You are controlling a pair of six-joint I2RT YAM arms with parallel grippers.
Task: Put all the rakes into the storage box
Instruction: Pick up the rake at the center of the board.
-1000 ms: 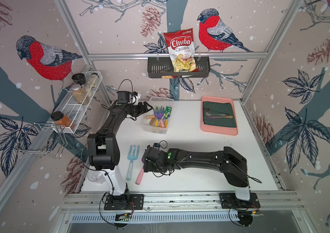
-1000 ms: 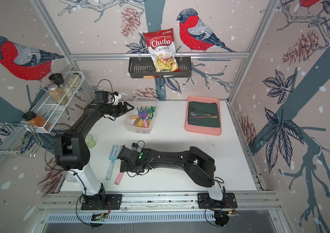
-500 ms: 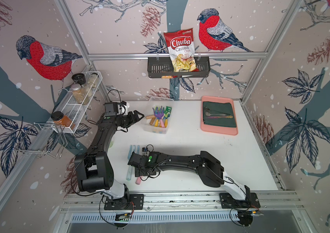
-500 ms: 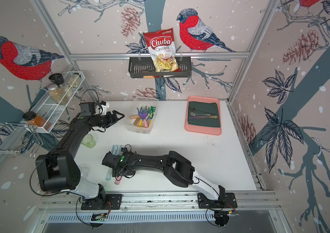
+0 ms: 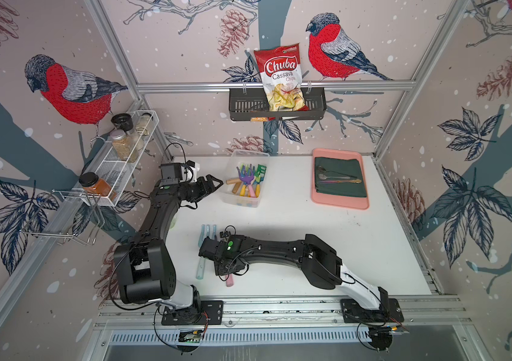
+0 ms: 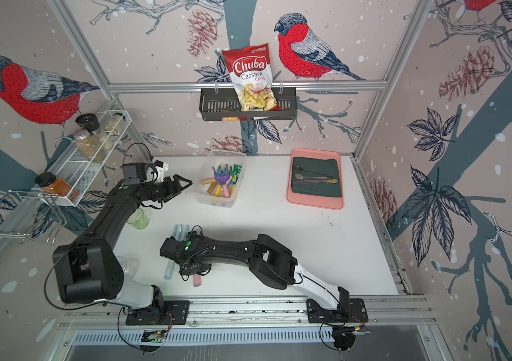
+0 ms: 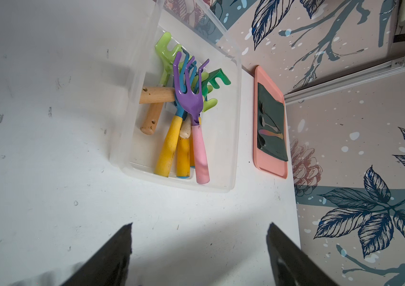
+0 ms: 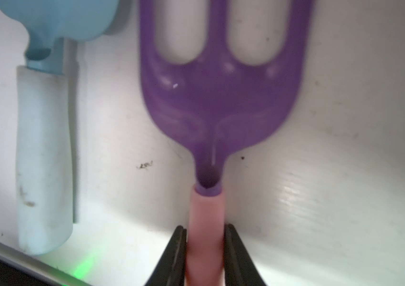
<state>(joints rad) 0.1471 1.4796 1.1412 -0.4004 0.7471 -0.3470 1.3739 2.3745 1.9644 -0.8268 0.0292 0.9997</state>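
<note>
White table (image 5: 295, 215) with clear storage box (image 5: 239, 203) at the far side, several toy tools (image 5: 248, 184) inside; left gripper (image 7: 200, 224) near the box, spread wide and empty. Purple-headed rake (image 8: 218, 99) lying on the table near the front edge, well apart from the box, beside a pale blue tool (image 8: 43, 153); right gripper (image 8: 205, 229) closed tight on its pink handle, a little below the head. Judged light, stiff plastic, smooth and possibly slippery; best taken across the handle, near the head for balance.

storage box (image 5: 242, 202): back centre | tray (image 5: 339, 205): right of it | rake (image 8: 217, 104): front
</note>
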